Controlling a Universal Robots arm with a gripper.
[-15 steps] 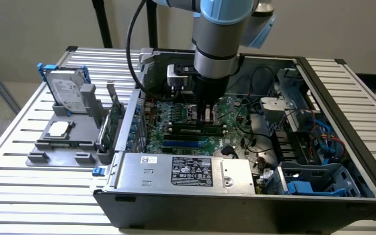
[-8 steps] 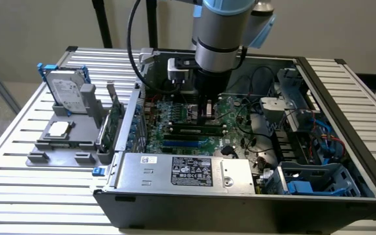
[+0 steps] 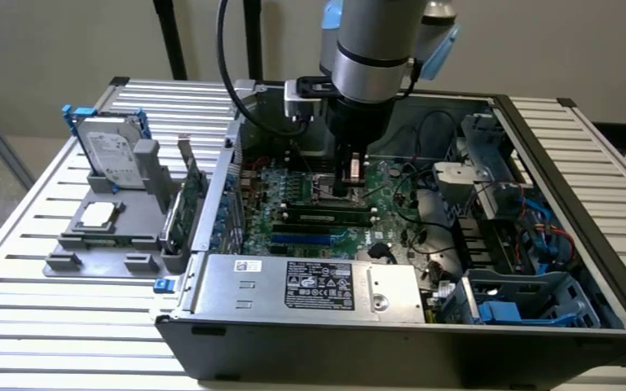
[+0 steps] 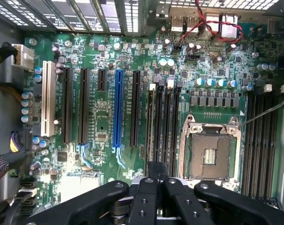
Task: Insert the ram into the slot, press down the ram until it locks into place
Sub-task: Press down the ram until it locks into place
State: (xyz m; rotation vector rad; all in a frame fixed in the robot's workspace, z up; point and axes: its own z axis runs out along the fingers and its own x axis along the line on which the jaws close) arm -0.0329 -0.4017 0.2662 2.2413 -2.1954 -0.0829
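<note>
Ram (image 3: 324, 213) lies in its slot (image 4: 160, 126) beside the processor socket (image 4: 210, 152) (latched or not, we cannot tell); the gripper (image 3: 348, 189) hangs over it, jaws together and empty. We judge pressing is the step, calling for a straight, even downward push.

Silver-grey arm (image 3: 373, 41) with pale blue joint caps (image 3: 445, 39), black cable (image 3: 224, 57), black screw-studded end effector (image 4: 156, 180).

Gripper (image 3: 348, 186): low inside the open case (image 3: 400, 350).
Ram (image 3: 319, 213): lengthwise on the motherboard (image 3: 291, 183), just beside the gripper.
Drive (image 3: 112, 151): upright, exterior view's left.
</note>
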